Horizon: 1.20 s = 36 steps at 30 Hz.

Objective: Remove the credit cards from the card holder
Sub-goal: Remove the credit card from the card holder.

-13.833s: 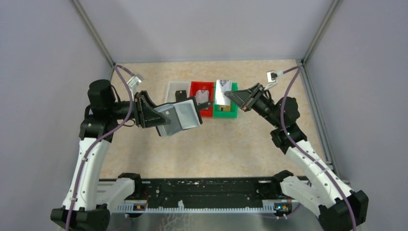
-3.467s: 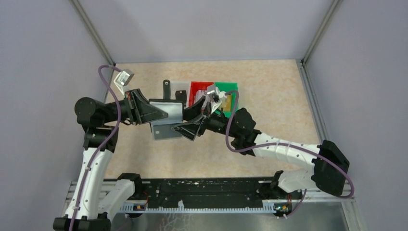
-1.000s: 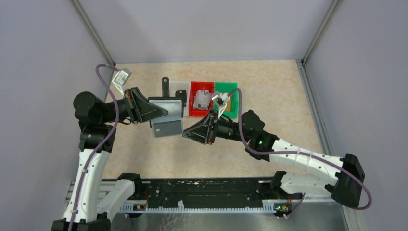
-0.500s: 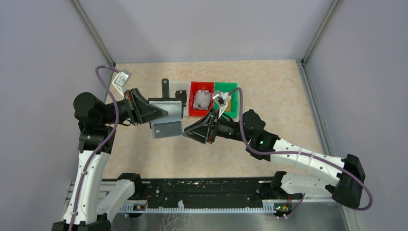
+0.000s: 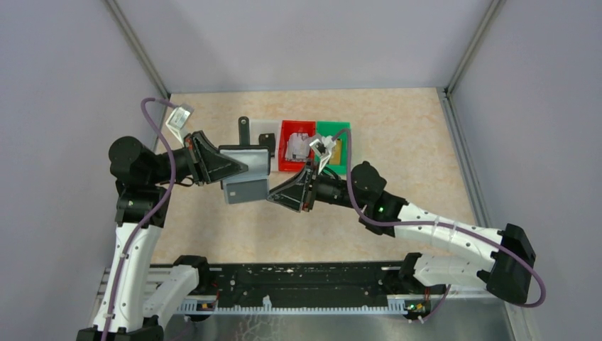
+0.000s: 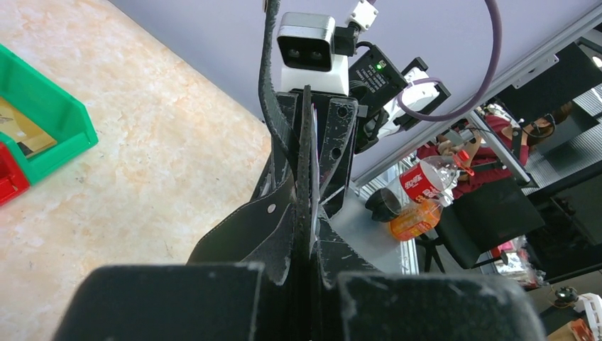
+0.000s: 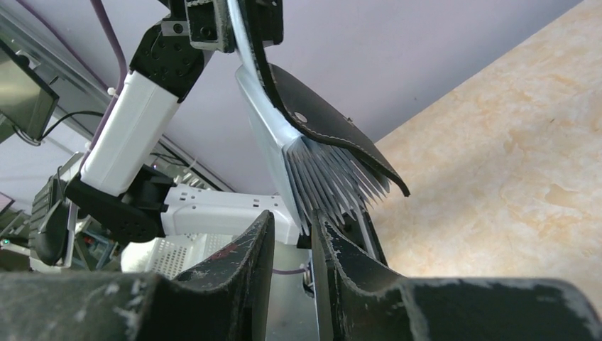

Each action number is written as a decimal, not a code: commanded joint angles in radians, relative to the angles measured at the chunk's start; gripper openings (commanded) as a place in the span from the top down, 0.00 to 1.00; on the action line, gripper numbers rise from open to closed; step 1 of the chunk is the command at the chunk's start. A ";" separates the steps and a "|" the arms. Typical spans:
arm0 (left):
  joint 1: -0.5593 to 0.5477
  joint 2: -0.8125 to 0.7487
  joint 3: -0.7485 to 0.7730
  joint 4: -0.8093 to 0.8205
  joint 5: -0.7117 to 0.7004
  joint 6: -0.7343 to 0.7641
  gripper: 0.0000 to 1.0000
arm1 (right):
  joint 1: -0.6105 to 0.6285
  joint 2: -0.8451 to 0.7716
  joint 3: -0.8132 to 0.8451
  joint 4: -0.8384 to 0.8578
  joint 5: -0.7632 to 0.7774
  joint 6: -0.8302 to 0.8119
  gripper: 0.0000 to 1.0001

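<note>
My left gripper (image 5: 226, 165) is shut on the black card holder (image 5: 245, 160) and holds it open above the table, strap tab (image 5: 243, 128) pointing away. A grey pleated pocket section (image 5: 245, 190) hangs below it. In the left wrist view the holder (image 6: 248, 227) is edge-on between my left gripper's (image 6: 302, 273) fingers. My right gripper (image 5: 271, 198) is at the pocket section's right edge, narrowly open. In the right wrist view the right gripper (image 7: 292, 226) has the grey pleats (image 7: 334, 177) just above its tips, under the black flap (image 7: 319, 121). Silvery cards (image 5: 298, 145) and a gold card (image 5: 338, 150) lie in bins.
Three small bins stand in a row at mid table: white (image 5: 260, 128), red (image 5: 286, 162) and green (image 5: 332, 169). A small black piece (image 5: 267, 140) lies in the white bin. The green bin (image 6: 60, 138) also shows in the left wrist view. Grey walls enclose the table.
My right gripper has moved well left and to the front, toward the hanging pocket section. The left arm and the holder have stayed in place.
</note>
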 commanded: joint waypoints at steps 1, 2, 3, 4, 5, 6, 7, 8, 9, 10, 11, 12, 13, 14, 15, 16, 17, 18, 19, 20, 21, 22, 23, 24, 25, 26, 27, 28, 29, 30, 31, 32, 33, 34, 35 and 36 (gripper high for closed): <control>-0.001 -0.012 0.006 0.003 -0.016 0.027 1.00 | 0.019 0.001 0.066 0.088 -0.022 0.022 0.75; -0.001 -0.011 0.006 0.000 -0.017 0.029 1.00 | 0.022 0.001 0.068 0.089 -0.024 0.023 0.75; -0.001 -0.010 0.005 -0.001 -0.017 0.031 1.00 | 0.025 0.001 0.068 0.090 -0.024 0.023 0.75; -0.001 -0.010 0.004 0.000 -0.016 0.034 1.00 | 0.027 -0.001 0.069 0.087 -0.024 0.024 0.75; -0.001 -0.009 0.002 0.000 -0.016 0.039 1.00 | 0.029 -0.001 0.071 0.084 -0.026 0.025 0.76; -0.001 -0.008 0.003 0.000 -0.017 0.044 1.00 | 0.030 -0.002 0.074 0.078 -0.027 0.026 0.78; -0.001 -0.006 0.003 0.000 -0.017 0.049 1.00 | 0.031 -0.002 0.075 0.074 -0.026 0.027 0.78; -0.001 -0.006 0.004 -0.014 -0.017 0.054 1.00 | 0.032 -0.002 0.076 0.071 -0.026 0.028 0.79; -0.001 -0.006 0.003 -0.029 -0.017 0.059 1.00 | 0.033 -0.004 0.077 0.065 -0.026 0.028 0.79; -0.001 -0.004 0.004 -0.033 -0.018 0.065 1.00 | 0.032 -0.004 0.077 0.060 -0.026 0.027 0.79; 0.000 -0.004 0.004 -0.036 -0.018 0.070 1.00 | 0.033 -0.006 0.076 0.052 -0.022 0.025 0.79; -0.001 -0.004 0.004 -0.038 -0.019 0.074 1.00 | 0.033 -0.008 0.076 0.041 -0.018 0.023 0.79; -0.001 -0.003 0.005 -0.040 -0.019 0.079 1.00 | 0.033 -0.010 0.077 0.029 -0.015 0.017 0.79; -0.001 -0.002 0.006 -0.043 -0.019 0.081 1.00 | 0.034 -0.013 0.077 0.015 -0.007 0.011 0.79; -0.001 -0.002 0.006 -0.043 -0.018 0.083 1.00 | 0.034 -0.017 0.078 -0.003 0.003 0.003 0.79; -0.001 0.000 0.007 -0.043 -0.018 0.084 1.00 | 0.034 -0.019 0.080 -0.016 0.013 -0.005 0.79; -0.001 0.001 0.008 -0.044 -0.019 0.085 1.00 | 0.034 -0.020 0.085 -0.045 0.022 -0.018 0.79; -0.001 0.003 0.010 -0.043 -0.019 0.085 1.00 | 0.034 -0.020 0.096 -0.076 0.032 -0.032 0.78; -0.001 0.006 0.011 -0.043 -0.021 0.084 1.00 | 0.034 -0.019 0.107 -0.104 0.046 -0.045 0.77; -0.001 0.010 0.012 -0.043 -0.022 0.083 1.00 | 0.034 -0.020 0.113 -0.123 0.054 -0.055 0.77; -0.001 0.011 0.015 -0.044 -0.022 0.083 1.00 | 0.035 -0.023 0.115 -0.132 0.062 -0.062 0.77; -0.001 0.013 0.017 -0.043 -0.022 0.083 1.00 | 0.036 -0.027 0.115 -0.136 0.071 -0.067 0.77; -0.001 0.014 0.018 -0.043 -0.023 0.087 1.00 | 0.037 -0.032 0.114 -0.141 0.081 -0.071 0.77; -0.001 0.015 0.018 -0.044 -0.023 0.089 1.00 | 0.038 -0.035 0.115 -0.143 0.086 -0.078 0.77; -0.001 0.015 0.017 -0.045 -0.022 0.093 1.00 | 0.039 -0.037 0.115 -0.142 0.085 -0.082 0.77; -0.001 0.015 0.014 -0.046 -0.024 0.095 1.00 | 0.040 -0.038 0.114 -0.139 0.086 -0.083 0.77; -0.001 0.016 0.011 -0.046 -0.025 0.097 1.00 | 0.040 -0.038 0.118 -0.140 0.085 -0.083 0.77; -0.001 0.015 0.007 -0.048 -0.026 0.099 1.00 | 0.039 -0.038 0.124 -0.141 0.083 -0.082 0.77; -0.001 0.013 0.004 -0.050 -0.027 0.102 1.00 | 0.040 -0.038 0.129 -0.143 0.078 -0.079 0.76; -0.001 0.012 0.001 -0.051 -0.026 0.106 1.00 | 0.040 -0.036 0.133 -0.146 0.073 -0.077 0.75; -0.001 0.012 0.000 -0.054 -0.026 0.112 1.00 | 0.042 -0.036 0.135 -0.151 0.072 -0.075 0.75; -0.001 0.012 0.000 -0.060 -0.025 0.118 1.00 | 0.042 -0.036 0.137 -0.152 0.072 -0.076 0.75; -0.001 0.013 0.000 -0.062 -0.026 0.125 1.00 | 0.043 -0.036 0.135 -0.153 0.072 -0.077 0.75; -0.001 0.013 0.001 -0.063 -0.024 0.127 1.00 | 0.045 -0.036 0.136 -0.151 0.072 -0.078 0.75; -0.001 0.013 0.004 -0.067 -0.025 0.128 1.00 | 0.046 -0.035 0.135 -0.145 0.069 -0.076 0.74; -0.001 0.013 0.004 -0.069 -0.025 0.130 1.00 | 0.046 -0.035 0.133 -0.133 0.066 -0.075 0.74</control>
